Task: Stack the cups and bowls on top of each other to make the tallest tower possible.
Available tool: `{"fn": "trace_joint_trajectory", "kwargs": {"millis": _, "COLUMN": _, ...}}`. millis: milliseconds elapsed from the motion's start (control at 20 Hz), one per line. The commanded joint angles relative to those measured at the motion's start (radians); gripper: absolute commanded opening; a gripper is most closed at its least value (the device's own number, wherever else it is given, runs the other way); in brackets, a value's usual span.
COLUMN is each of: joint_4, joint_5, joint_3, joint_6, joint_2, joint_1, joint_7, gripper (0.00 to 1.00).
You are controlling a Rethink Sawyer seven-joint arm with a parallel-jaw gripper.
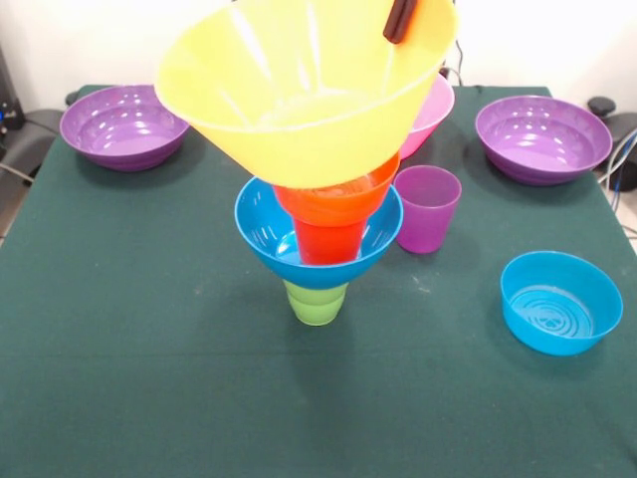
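Note:
The tower stands mid-table: a green cup (317, 302) upside down, a medium blue bowl (261, 227) on it, a red cup (328, 242) in that, and a small orange bowl (338, 199) on top. A large yellow-orange bowl (299, 95) sits tilted over the small orange bowl, its right far rim raised. My gripper (399, 28) comes down at that raised rim and is shut on it; only one dark finger (402, 15) shows. The purple cup (426, 207) stands upright just right of the tower.
A pink bowl (436, 112) is partly hidden behind the yellow one. Wide purple bowls sit at the far left (124, 127) and far right (542, 137). A small shallow blue bowl (560, 302) lies at the near right. Cables hang off the table's right edge.

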Motion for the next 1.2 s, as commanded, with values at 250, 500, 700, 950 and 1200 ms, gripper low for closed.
{"fn": "trace_joint_trajectory", "kwargs": {"millis": 250, "joint_4": -0.031, "joint_5": 0.019, "joint_3": 0.027, "joint_6": 0.036, "joint_2": 0.017, "joint_1": 0.026, "joint_7": 0.182, "gripper": 0.0}}
{"fn": "trace_joint_trajectory", "kwargs": {"millis": 500, "joint_4": -0.035, "joint_5": 0.019, "joint_3": 0.021, "joint_6": 0.044, "joint_2": 0.019, "joint_1": 0.031, "joint_7": 0.184, "gripper": 0.0}}
{"fn": "trace_joint_trajectory", "kwargs": {"millis": 700, "joint_4": -0.035, "joint_5": 0.02, "joint_3": 0.018, "joint_6": 0.043, "joint_2": 0.02, "joint_1": 0.034, "joint_7": 0.186, "gripper": 0.0}}
{"fn": "trace_joint_trajectory", "kwargs": {"millis": 950, "joint_4": -0.035, "joint_5": 0.026, "joint_3": 0.018, "joint_6": 0.04, "joint_2": 0.021, "joint_1": 0.037, "joint_7": 0.186, "gripper": 0.0}}
{"fn": "trace_joint_trajectory", "kwargs": {"millis": 1200, "joint_4": -0.046, "joint_5": 0.029, "joint_3": 0.012, "joint_6": 0.049, "joint_2": 0.028, "joint_1": 0.047, "joint_7": 0.197, "gripper": 0.0}}
